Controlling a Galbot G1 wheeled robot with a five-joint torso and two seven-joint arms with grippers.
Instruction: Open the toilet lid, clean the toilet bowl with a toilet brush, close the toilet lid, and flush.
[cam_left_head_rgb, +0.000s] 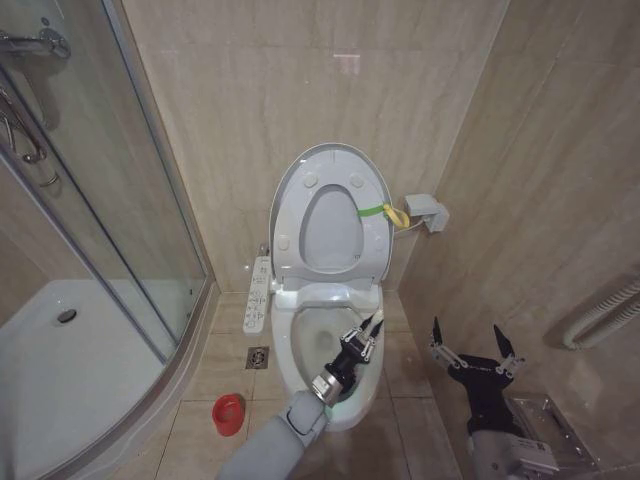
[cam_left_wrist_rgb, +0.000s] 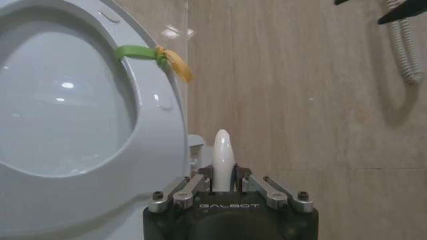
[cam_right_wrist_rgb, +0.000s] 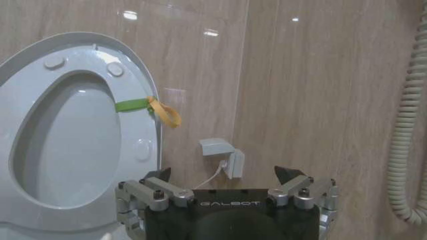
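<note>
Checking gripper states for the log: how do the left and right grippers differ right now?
The left gripper is over the toilet bowl; the right gripper hangs off to the toilet's right, above the floor. The left one's jaws are shut on the toilet brush handle; the right one's jaws are spread open and hold nothing. Both are the same dark two-fingered build.

toilet brush (cam_left_wrist_rgb: 222, 160): head hidden below left gripper (cam_left_wrist_rgb: 223, 182) (handle tip alone visible) | toilet bowl (cam_left_head_rgb: 312, 335): interior partly covered by left arm | toilet lid (cam_left_wrist_rgb: 80, 115): fully in view
</note>
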